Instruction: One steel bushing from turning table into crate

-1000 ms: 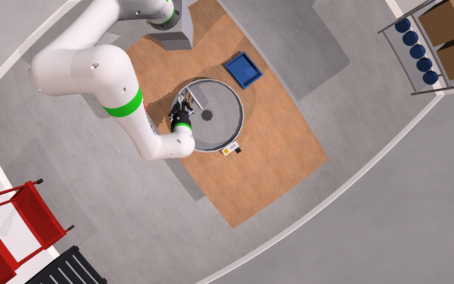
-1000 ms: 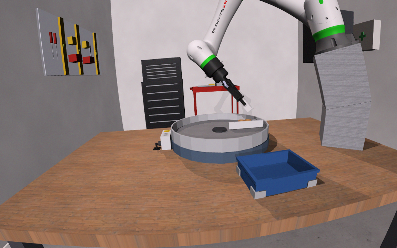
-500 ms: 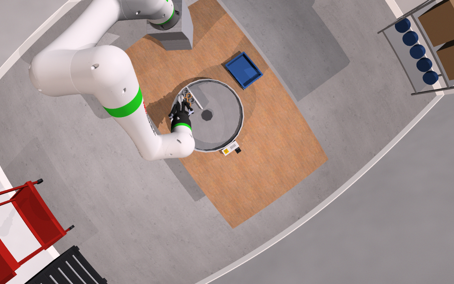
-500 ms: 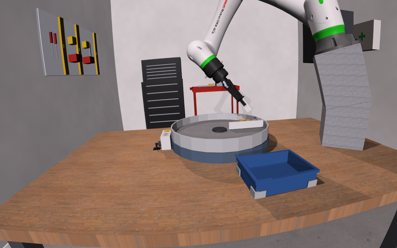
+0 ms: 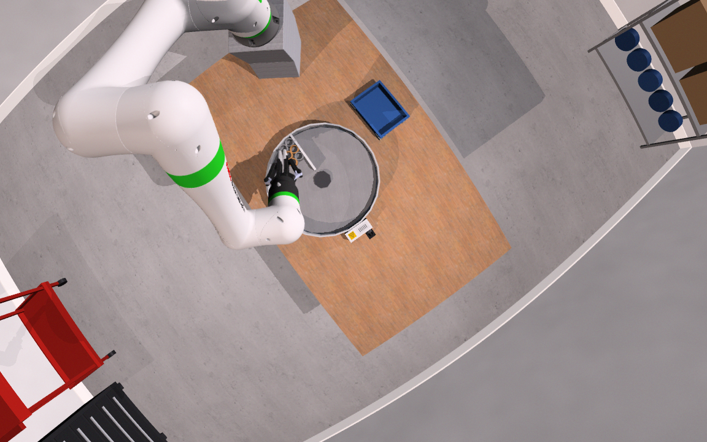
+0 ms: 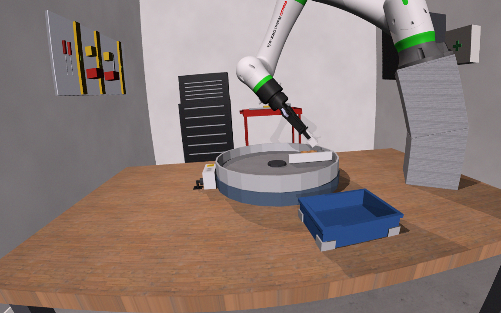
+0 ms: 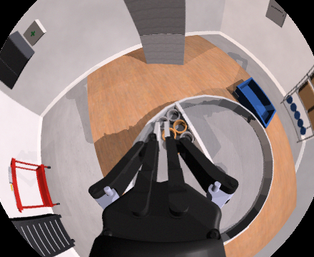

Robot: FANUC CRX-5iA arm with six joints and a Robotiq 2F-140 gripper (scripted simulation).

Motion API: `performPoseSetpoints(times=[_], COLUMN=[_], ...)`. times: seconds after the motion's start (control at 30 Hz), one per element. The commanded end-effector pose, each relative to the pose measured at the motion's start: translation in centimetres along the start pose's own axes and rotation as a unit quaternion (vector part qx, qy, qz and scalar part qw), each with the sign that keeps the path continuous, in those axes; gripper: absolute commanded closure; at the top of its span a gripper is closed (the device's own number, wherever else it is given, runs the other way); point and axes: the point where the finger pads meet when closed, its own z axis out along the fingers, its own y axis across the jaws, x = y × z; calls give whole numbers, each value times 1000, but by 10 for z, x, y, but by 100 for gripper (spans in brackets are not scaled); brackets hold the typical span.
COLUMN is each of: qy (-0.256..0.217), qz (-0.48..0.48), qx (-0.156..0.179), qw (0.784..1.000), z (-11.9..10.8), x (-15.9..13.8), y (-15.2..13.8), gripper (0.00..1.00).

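The grey turning table (image 5: 326,178) holds a small cluster of bushings (image 5: 291,151) in a wedge next to a white divider (image 6: 309,156). Some are steel grey (image 7: 188,137) and some orange (image 7: 176,128). My gripper (image 5: 282,156) (image 6: 311,141) hangs tilted over the table's rim beside this cluster, with its tips just above the bushings. In the wrist view the fingers (image 7: 160,133) stand almost together with nothing visible between them. The blue crate (image 5: 379,108) (image 6: 349,218) stands empty on the wooden bench beside the table.
A small white control box (image 6: 208,175) sits against the turning table's side. The grey robot pedestal (image 6: 433,124) rises at the back of the bench. A black hub (image 5: 321,178) marks the table's centre.
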Motion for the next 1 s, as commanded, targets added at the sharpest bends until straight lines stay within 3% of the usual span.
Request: performPoseSetpoints(times=[0.0, 0.97], qy=[0, 0], qz=[0, 0], qx=[0, 0], qw=[1000, 1000], z=[0, 4], x=[0, -3], y=[0, 0], gripper=[94, 94])
